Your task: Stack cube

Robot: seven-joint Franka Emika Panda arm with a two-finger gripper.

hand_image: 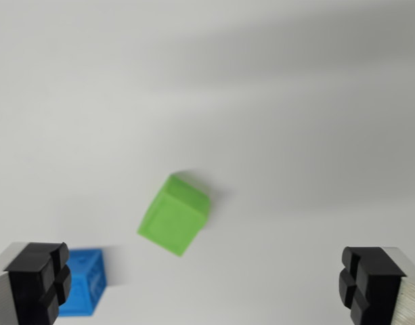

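Nothing stacked yet: green cube sits alone on white table, blue cube apart at wrist view's lower left, gripper spread wide w/ nothing held, so grasp, lift & placing all remain.

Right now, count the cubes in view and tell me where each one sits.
2. The green cube sits near the middle of the white table; the blue cube is at the wrist view's lower left, partly hidden behind a fingertip. Others may lie out of frame.

Lab-like bare white tabletop
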